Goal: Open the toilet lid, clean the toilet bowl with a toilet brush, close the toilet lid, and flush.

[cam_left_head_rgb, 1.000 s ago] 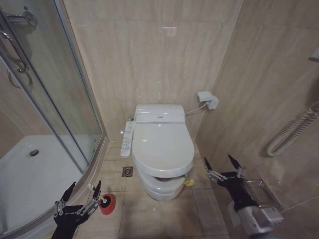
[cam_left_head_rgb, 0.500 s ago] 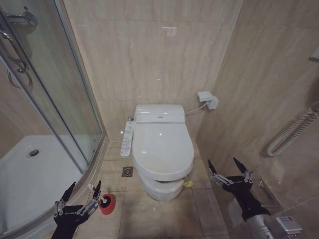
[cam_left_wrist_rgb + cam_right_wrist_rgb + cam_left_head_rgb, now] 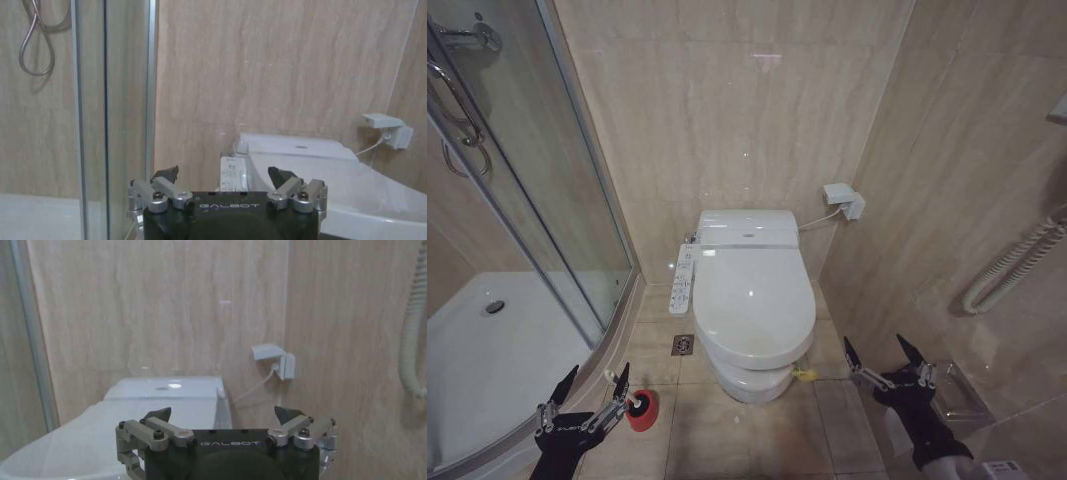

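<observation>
The white toilet lid is nearly shut over the toilet bowl, and its yellow-green strap hangs at the front right edge. The long button panel runs along the toilet's left side. The toilet brush stands in its red holder cup on the floor to the toilet's left. My left gripper is open just beside the brush, touching nothing. My right gripper is open and holding nothing, right of the bowl and apart from the strap. The lid lies ahead of the right gripper; my left gripper faces the panel.
A curved glass shower enclosure and its white tray fill the left. The tiled right wall carries a white coiled hose and a metal holder. A socket box sits behind the toilet, and a floor drain lies beside it.
The lid has dropped from slightly raised to nearly shut, narrowing the dark gap under its front edge. My right gripper has pulled back, away from the toilet. The left has not moved.
</observation>
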